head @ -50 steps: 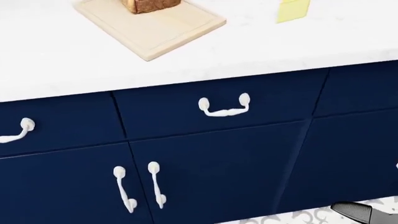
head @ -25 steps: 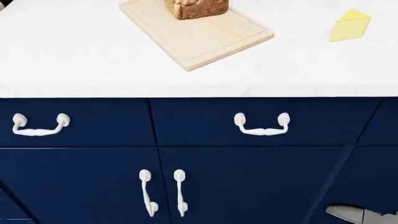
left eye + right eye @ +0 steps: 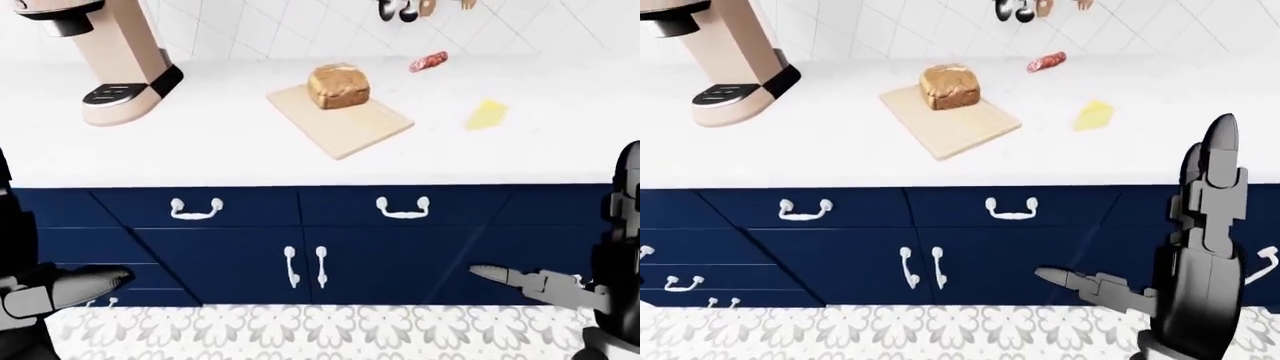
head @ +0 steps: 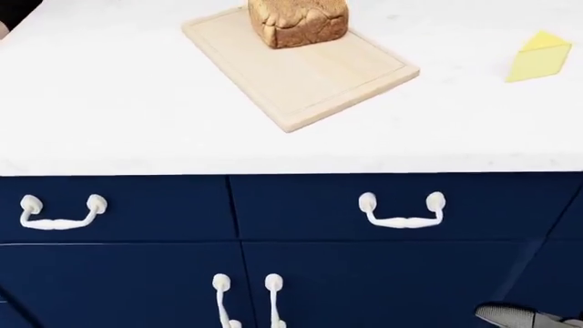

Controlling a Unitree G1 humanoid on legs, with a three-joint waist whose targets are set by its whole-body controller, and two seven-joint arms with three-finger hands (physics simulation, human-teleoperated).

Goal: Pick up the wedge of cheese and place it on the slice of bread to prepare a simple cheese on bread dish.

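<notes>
Fingers [image 3: 1210,161] spread (right hand), empty, cheese [image 4: 539,58] near counter [image 4: 118,102] edge, bread [image 4: 298,22] apart.

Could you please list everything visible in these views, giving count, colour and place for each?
Pale wooden cutting board: one, light tan, on the countertop near the view's centre.
Brown bread loaf: one, on the board's upper end.
Yellow cheese wedge: one, on the counter to the right of the board, apart from it.
Red sausage: one, near the wall, top right.
Beige coffee machine: one, black trim, top left.
White countertop: one.
Navy cabinets: white handles, below the counter.
Hanging utensils: dark, top edge; count unclear.
Patterned floor: grey and white, bottom.
Left hand: grey, bottom left, empty.
Right hand: black and grey, bottom right, fingers open.
</notes>
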